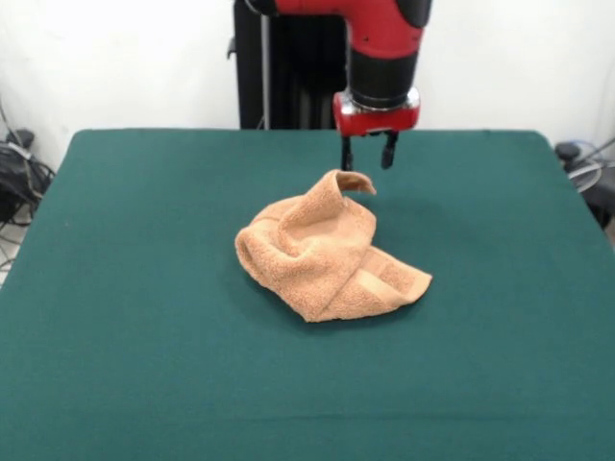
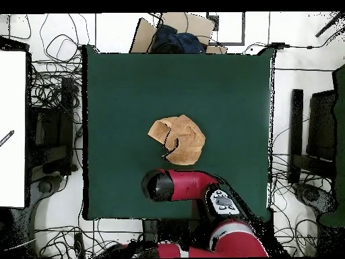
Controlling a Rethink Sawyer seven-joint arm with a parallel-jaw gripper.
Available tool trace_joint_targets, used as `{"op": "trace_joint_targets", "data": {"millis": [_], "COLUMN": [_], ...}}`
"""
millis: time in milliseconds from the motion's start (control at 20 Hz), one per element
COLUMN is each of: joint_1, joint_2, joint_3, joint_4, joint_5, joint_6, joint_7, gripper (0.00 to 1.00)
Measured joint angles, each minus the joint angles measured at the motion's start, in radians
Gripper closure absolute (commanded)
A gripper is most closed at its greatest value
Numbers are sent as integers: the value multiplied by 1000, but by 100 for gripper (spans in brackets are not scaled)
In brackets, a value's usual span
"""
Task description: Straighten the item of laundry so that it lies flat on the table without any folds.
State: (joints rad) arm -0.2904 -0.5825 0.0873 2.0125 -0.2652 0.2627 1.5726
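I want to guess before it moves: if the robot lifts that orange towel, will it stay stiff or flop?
Probably flop: the towel lies crumpled in soft folds, one corner curling up. It looks light and fluffy, so pushing would likely bunch it on the table rather than slide it.

Tangled cables (image 2: 54, 88) lie on the floor, and a cardboard box (image 2: 176, 30) sits nearby.

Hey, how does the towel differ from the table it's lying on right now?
The towel is peach-orange; the table is dark green. The towel is crumpled into a folded heap with one corner sticking up just below the open gripper, while the table top is flat. The towel is small and covers only a patch near the table's middle. Both look soft and matte.
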Motion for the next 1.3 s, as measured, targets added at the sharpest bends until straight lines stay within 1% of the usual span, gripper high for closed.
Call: {"op": "trace_joint_targets", "data": {"millis": [200,300,450,700,850,1000,1250,1300], "joint_1": [-15,-24,-24,-16,-15,-16,-19,-20], "joint_2": [-42,-78,-131,-191,-202,-192,-155,-137], "joint_3": [0,0,0,0,0,0,0,0], "joint_4": [29,48,65,73,72,70,63,59], "joint_5": [35,62,96,133,148,164,173,173], "joint_6": [0,1,12,43,48,48,48,48], "joint_7": [0,0,0,0,0,0,0,0], "gripper": [0,0,0,0,0,0,0,0]}}
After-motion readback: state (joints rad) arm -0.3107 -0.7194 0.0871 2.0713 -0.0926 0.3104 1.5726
